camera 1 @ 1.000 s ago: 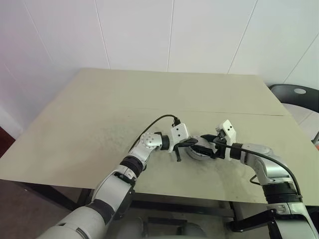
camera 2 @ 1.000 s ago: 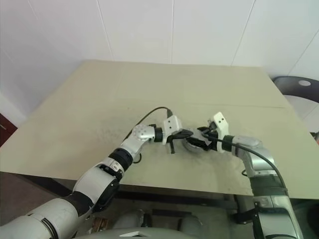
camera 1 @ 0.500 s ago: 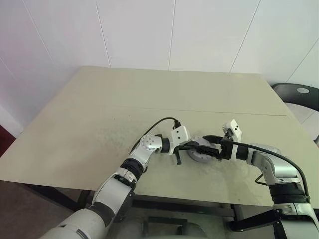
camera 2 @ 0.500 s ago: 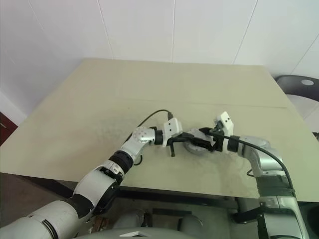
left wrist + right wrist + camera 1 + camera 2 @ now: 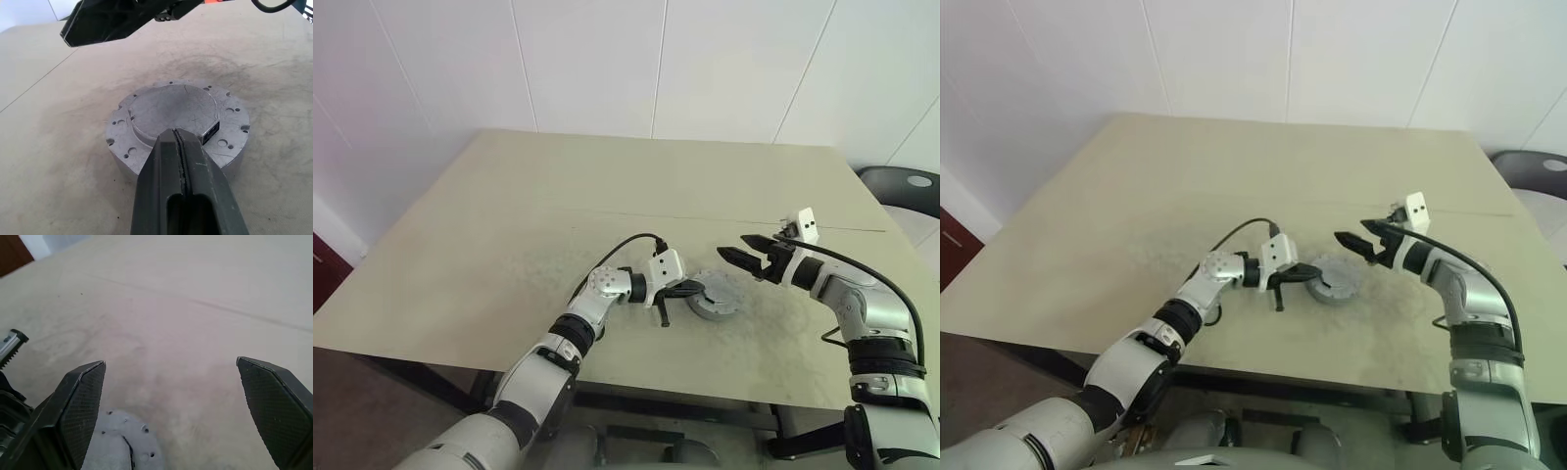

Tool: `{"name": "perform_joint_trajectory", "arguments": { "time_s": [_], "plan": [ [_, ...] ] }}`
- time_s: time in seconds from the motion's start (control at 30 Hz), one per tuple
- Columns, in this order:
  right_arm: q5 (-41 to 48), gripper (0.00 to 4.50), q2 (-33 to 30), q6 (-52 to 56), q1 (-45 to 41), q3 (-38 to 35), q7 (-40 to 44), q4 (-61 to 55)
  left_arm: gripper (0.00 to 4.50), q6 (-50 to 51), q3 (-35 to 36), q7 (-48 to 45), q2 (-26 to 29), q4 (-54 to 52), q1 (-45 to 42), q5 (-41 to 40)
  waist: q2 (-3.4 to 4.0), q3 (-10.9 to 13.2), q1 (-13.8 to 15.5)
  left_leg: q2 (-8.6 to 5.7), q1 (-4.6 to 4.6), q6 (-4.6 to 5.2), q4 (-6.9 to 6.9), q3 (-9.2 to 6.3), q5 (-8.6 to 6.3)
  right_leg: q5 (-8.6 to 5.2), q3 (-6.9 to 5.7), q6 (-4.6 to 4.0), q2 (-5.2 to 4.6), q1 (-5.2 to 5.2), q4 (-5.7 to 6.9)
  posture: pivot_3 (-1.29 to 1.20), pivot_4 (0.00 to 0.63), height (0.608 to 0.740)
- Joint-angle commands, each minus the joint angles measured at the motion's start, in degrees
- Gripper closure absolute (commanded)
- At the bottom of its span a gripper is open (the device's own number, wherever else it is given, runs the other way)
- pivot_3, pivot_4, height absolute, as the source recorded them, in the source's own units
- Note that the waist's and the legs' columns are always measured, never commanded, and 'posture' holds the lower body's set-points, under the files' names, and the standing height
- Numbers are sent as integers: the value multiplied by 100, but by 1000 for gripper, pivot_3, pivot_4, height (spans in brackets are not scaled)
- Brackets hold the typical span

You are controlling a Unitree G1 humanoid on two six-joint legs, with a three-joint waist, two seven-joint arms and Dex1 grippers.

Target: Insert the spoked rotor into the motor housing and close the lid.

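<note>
**Grey lid seated on the motor housing, one gripper at its edge**

Grey metal shows plainly in the left wrist view: the lid (image 5: 178, 125), a round disc with a raised flat centre and small holes around its rim, sits on the motor housing, which stands on the beige table (image 5: 509, 225). It covers whatever lies beneath it, so the housing's side wall can be made out but not the rotor. The left gripper (image 5: 180, 142) has its two black fingers pressed together with nothing between them, their tips over the near rim of the lid; whether they touch it cannot be told. Beyond the lid, on its far right side, the right gripper (image 5: 744, 257) hangs above the table with its fingers (image 5: 80, 406) spread wide and empty, apart from the lid. A dark chair (image 5: 911, 186) stands past the table's far right corner.
</note>
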Motion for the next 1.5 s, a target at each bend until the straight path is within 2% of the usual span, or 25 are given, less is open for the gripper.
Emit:
{"name": "perform_joint_trajectory", "arguments": {
  "time_s": [0.03,0.17,0.3,0.5,0.73,0.9,1.0,1.07,1.2,1.37,1.5],
  "plan": [
    [308,29,-260,327,-1,-235,276,-69,4500,67,-190,-64,-20,93,133,146,1,0,-1,0,0,0,1,0,0,0,0,0,0,0,0,0,0,740],
    [671,29,-466,929,171,-280,702,-140,4500,56,-183,-46,-33,95,148,142,1,-1,-1,0,0,2,5,0,-1,0,0,-1,-1,3,0,0,0,740],
    [621,29,-689,1356,298,-159,801,212,4500,36,-172,-38,-13,98,148,139,3,-2,1,0,1,2,10,1,-1,-1,0,-3,-2,5,3,0,0,740],
    [267,29,-914,2356,-6,264,450,825,4500,3,-148,-18,-1,92,136,124,7,-4,-6,-2,1,4,12,4,-2,-2,0,-8,-6,4,3,0,0,740],
    [499,29,-877,3051,1,479,705,400,4500,-17,-152,-1,-14,99,137,129,15,-15,-1,-2,2,5,12,4,-2,-1,-3,-6,-5,5,4,0,0,740],
    [948,29,-655,3607,-53,314,804,21,4500,-19,-157,22,-12,107,121,142,16,-15,-8,-1,2,6,15,4,-2,0,-3,-4,-5,5,6,0,0,740],
    [1513,29,-74,4316,-244,-178,537,-155,4500,-29,-165,29,-10,114,112,152,16,-15,-9,-1,1,6,17,4,-2,1,-3,-3,-5,4,8,0,0,740],
    [1589,29,318,4551,-333,-434,180,-221,4500,-43,-173,35,-7,125,105,156,20,-18,-33,-1,1,5,16,5,-2,1,-3,-3,-5,3,10,0,0,740],
    [1625,841,875,4619,-363,-750,-236,-358,4500,-92,-182,72,26,169,70,178,23,-19,-21,1,2,4,20,7,-1,3,-3,0,-7,-2,28,0,0,740],
    [1537,2266,874,4583,-377,-869,-380,-217,4500,-117,-177,117,83,200,65,192,28,-19,-15,-5,-3,11,32,8,-5,3,-3,-1,-14,-4,30,0,0,740],
    [1366,2327,833,4315,-360,-807,-451,-87,4500,-122,-168,132,83,204,61,183,29,-19,-15,-8,-4,14,32,12,-7,3,-2,0,-17,-5,31,0,0,740]
  ]
}}
